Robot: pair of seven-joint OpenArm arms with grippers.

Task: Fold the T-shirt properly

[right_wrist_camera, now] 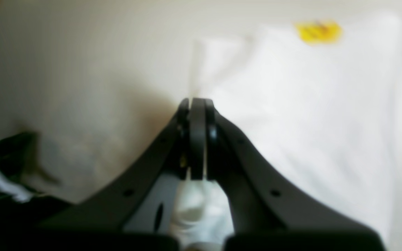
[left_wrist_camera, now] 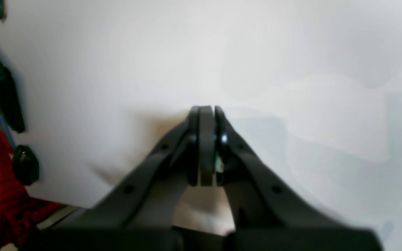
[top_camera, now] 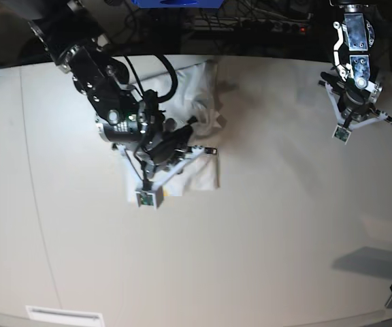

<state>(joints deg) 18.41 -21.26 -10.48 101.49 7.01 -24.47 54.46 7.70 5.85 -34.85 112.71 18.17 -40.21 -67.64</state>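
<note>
Nothing was pinched between the right gripper's [right_wrist_camera: 197, 104] fingers, which were closed above the T-shirt [top_camera: 194, 92] (bunched toward the tabletop's [top_camera: 264, 245] far edge). The left gripper [left_wrist_camera: 204, 109], fingers pressed together on nothing, hung near the far right corner. Best practice: draw the fold slowly and lay it flat, edges aligned.

There is one T-shirt [top_camera: 199, 95] on one tabletop [top_camera: 264, 238]. There are two arms, and each has one gripper: a left gripper [top_camera: 344, 129] and a right gripper [top_camera: 148, 187]. That makes two grippers in all.
</note>
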